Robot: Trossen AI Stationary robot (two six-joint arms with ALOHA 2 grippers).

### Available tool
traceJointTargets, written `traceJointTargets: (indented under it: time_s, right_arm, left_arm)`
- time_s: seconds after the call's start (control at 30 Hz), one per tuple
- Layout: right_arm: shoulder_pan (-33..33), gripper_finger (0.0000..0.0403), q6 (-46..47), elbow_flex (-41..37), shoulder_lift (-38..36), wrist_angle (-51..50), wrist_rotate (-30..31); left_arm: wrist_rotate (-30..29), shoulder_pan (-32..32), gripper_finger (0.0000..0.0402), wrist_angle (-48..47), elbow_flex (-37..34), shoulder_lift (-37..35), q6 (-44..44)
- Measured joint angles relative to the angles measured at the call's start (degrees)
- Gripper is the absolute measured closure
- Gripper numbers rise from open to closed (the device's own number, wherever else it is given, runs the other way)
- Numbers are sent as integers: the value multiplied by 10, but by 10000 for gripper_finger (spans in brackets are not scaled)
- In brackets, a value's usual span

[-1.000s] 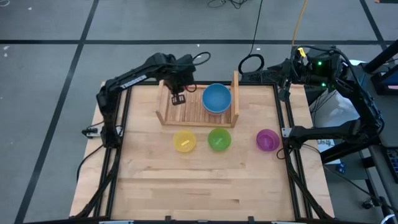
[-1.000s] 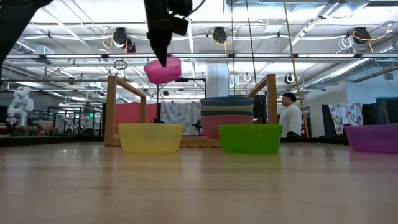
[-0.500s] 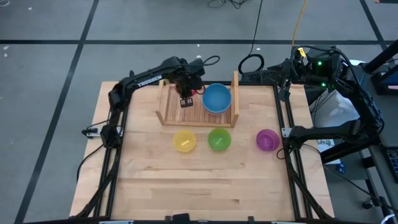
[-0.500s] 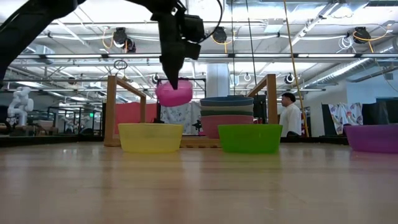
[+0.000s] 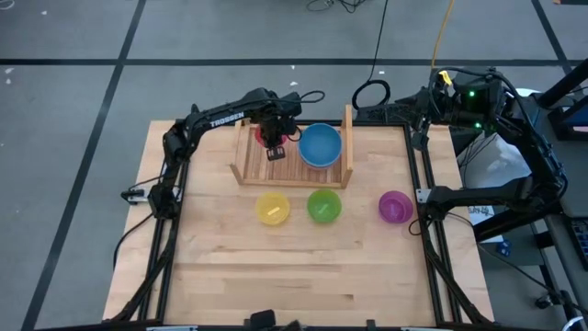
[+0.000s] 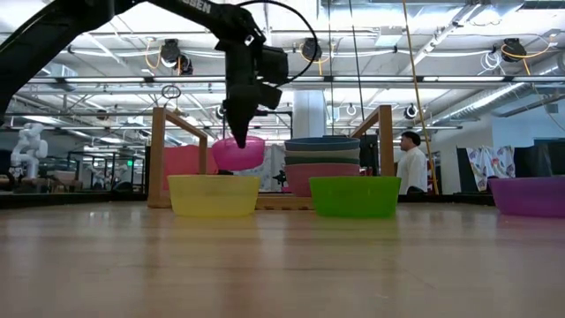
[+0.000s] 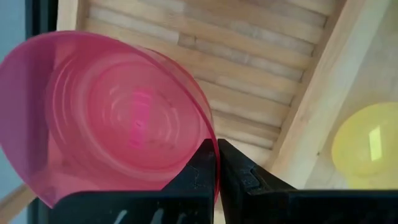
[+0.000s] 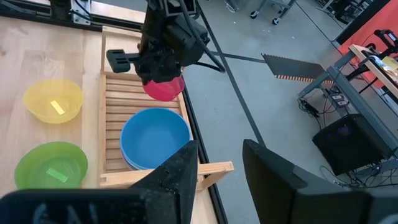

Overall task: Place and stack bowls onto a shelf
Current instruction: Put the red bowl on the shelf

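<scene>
Left gripper (image 5: 273, 147) clamped on pink bowl's (image 6: 237, 152) rim, held above shelf's (image 5: 248, 165) left half beside blue-topped stack (image 5: 320, 144). Right gripper (image 8: 217, 163) parked off the table's right edge, jaws apart.

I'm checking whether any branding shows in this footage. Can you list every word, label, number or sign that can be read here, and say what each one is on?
"TROSSEN": white lettering on the left arm's dark link, readable in the high view.
White lettering on the same arm in the low view: cut off and too blurred to read.
Pale stickers inside the yellow bowl and the green bowl: no text can be made out.
Nothing else is legible.
</scene>
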Motion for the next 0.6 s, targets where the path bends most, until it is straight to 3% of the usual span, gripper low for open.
traceJointTargets:
  time_s: [0.17,0.6]
  right_arm:
    - [0,282,0,0,0,0,0]
    - [0,282,-1,0,0,1,0]
  left_arm:
    - [38,0,398,48,-37,1,-8]
    - [48,0,398,143,-153,0,-28]
